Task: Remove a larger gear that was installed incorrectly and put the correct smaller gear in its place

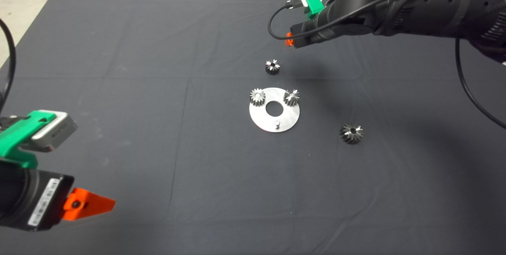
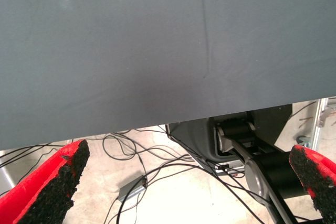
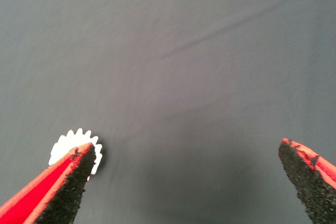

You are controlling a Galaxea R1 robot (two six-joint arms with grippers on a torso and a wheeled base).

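Observation:
The larger gear [image 1: 351, 133], dark and shiny, lies on the mat to the right of the round steel plate [image 1: 286, 118]. The smaller gear [image 1: 272, 67] lies on the mat just behind the plate. Two paler gears [image 1: 257, 97] [image 1: 291, 97] sit on the plate's far side, and a bare peg [image 1: 277, 123] stands at its near edge. My right gripper [image 1: 290, 40] hovers above the mat behind and right of the smaller gear. It [image 3: 186, 145] is open and holds nothing, and a toothed gear [image 3: 68, 145] peeks out beside one finger [image 3: 68, 187]. My left gripper [image 1: 89, 203] waits at the lower left, open [image 2: 189, 148].
The dark mat [image 1: 158, 89] covers the table, with creases running across it. In the left wrist view the mat's edge, the floor with loose cables [image 2: 147, 177] and a black robot base [image 2: 252, 145] show.

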